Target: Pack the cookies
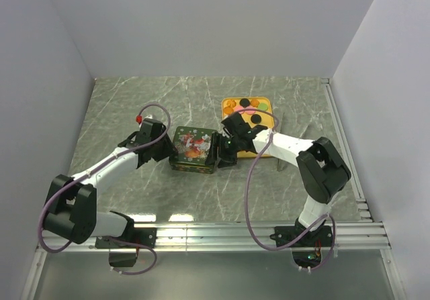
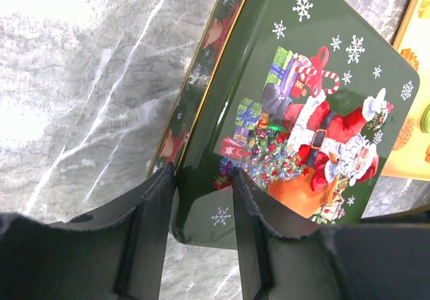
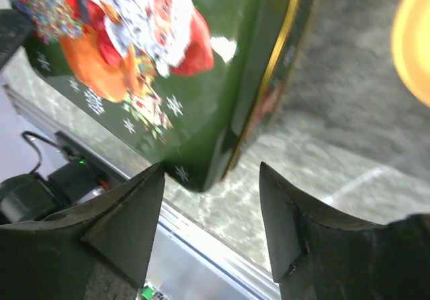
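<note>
The cookies (image 1: 245, 105), orange, black, pink and green, lie in an open yellow tray at the back right of centre. A closed green Christmas tin with a Santa picture lies left of it. My left gripper (image 1: 169, 149) is closing on the tin's left corner; in the left wrist view its fingers (image 2: 203, 176) straddle that corner (image 2: 222, 216). My right gripper (image 1: 218, 154) is open at the tin's right edge; in the right wrist view (image 3: 211, 169) the tin's corner (image 3: 201, 145) sits between the spread fingers. An orange cookie (image 2: 406, 135) shows in the left wrist view.
The marble table (image 1: 134, 105) is walled in white on three sides. Metal rails (image 1: 215, 231) run along the near edge, with both arm bases there. A thin grey strip (image 1: 280, 142) lies right of the yellow tray.
</note>
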Tool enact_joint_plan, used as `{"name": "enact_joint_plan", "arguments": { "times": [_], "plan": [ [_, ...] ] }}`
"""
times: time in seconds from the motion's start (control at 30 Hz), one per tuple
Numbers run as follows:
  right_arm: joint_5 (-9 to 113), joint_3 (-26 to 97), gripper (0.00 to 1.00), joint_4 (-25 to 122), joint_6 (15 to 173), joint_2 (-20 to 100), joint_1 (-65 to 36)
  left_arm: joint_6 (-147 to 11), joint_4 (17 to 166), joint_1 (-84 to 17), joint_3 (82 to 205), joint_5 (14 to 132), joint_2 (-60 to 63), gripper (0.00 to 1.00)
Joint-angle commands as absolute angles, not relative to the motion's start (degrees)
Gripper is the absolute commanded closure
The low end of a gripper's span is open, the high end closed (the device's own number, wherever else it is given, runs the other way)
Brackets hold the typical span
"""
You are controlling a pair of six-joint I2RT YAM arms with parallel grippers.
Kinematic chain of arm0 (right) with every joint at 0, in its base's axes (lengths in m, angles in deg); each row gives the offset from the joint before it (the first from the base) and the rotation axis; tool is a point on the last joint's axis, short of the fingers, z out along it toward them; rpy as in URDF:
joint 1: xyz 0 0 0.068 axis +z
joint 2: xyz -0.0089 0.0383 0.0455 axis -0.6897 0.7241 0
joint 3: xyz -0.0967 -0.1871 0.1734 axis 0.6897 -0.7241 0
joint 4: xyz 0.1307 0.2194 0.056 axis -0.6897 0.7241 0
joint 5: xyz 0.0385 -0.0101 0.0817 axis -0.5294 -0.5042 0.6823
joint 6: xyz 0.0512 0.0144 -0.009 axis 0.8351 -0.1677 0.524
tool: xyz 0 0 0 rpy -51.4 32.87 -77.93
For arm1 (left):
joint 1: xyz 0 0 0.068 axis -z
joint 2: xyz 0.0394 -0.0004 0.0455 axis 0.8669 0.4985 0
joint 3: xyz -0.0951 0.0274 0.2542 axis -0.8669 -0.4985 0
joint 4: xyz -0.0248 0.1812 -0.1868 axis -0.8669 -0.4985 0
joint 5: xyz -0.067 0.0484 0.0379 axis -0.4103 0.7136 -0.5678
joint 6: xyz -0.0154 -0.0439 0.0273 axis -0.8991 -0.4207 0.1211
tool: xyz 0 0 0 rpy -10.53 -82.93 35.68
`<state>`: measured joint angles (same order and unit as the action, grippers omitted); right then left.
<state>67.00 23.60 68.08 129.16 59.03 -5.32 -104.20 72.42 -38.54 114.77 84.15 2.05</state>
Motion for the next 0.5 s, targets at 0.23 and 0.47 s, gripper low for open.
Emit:
{"name": "enact_joint_plan", "arguments": {
  "times": [0.23,0.47],
  "plan": [
    [58.11,25.69,0.36,81.39,124.01,48.15,-4.58,-103.34,62.02,-37.51,110.70,82.95,2.18,0.57],
    [66.86,34.66,0.86,77.02,124.62,48.04,-4.58,-103.52,61.75,-37.16,110.62,83.30,1.92,0.60]
  ]
}}
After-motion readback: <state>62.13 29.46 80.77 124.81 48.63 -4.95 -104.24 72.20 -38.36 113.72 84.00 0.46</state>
